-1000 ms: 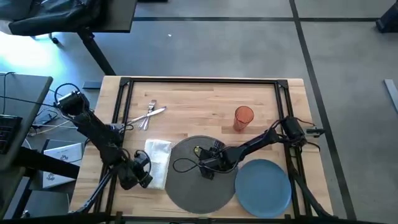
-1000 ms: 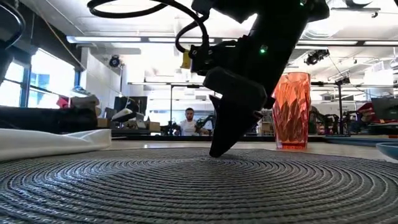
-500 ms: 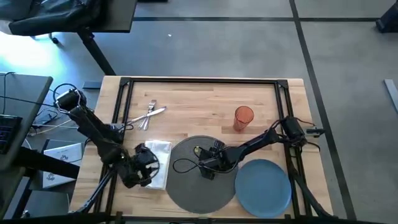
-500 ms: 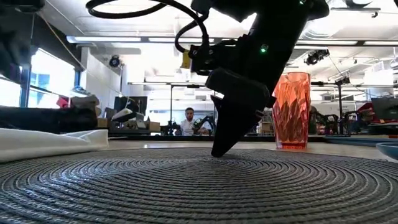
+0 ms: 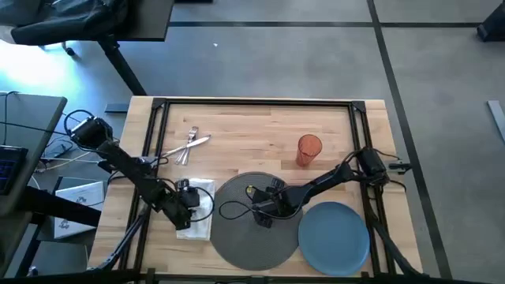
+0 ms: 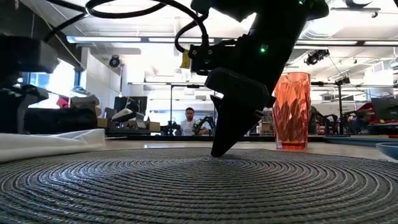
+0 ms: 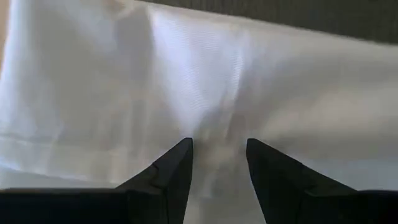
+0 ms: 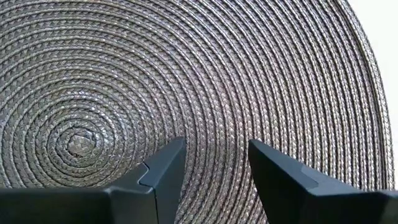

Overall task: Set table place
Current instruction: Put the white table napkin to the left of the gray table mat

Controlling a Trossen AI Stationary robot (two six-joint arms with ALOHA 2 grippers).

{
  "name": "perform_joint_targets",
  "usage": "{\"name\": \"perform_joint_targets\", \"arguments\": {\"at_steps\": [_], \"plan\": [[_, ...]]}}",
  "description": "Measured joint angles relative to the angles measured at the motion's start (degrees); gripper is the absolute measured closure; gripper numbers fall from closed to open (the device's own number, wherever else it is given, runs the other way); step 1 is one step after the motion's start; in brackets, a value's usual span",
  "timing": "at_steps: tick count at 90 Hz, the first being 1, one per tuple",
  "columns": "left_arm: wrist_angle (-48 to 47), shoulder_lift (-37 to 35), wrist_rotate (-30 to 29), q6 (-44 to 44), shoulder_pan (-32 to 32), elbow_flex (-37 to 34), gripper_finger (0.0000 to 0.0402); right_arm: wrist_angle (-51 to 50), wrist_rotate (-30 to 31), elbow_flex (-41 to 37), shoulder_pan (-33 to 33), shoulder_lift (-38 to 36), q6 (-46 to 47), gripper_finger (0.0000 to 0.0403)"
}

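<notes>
Grey floor (image 5: pixel 316 55) crossed by dark seams. Bright window (image 6: pixel 37 87) and long ceiling lights (image 6: pixel 124 39). Distant desks with monitors (image 6: pixel 134 106), perhaps; a seated person (image 6: pixel 188 122) behind.

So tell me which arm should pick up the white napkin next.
Left. Its hand hangs open right over the napkin, while the right hand sits over the placemat, farther off.

Partly hidden under the left arm: the white napkin (image 5: pixel 202 207). Wholly in view: the blue plate (image 6: pixel 389 149). Too small to tell apart: the cutlery (image 5: pixel 189 145).
</notes>
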Motion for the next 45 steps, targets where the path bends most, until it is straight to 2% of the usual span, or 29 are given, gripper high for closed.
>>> {"name": "perform_joint_targets", "arguments": {"at_steps": [23,45], "plan": [[-2.44,-0.07,0.72,-5.88,-4.2,0.5,0.0265,0.02,0.0,0.02,0.0,0.0,-1.01,0.0238],[-4.56,-0.07,0.74,-7.33,-5.4,3.44,0.0265,-0.02,0.0,0.02,0.0,0.0,-0.9,0.0238]]}}
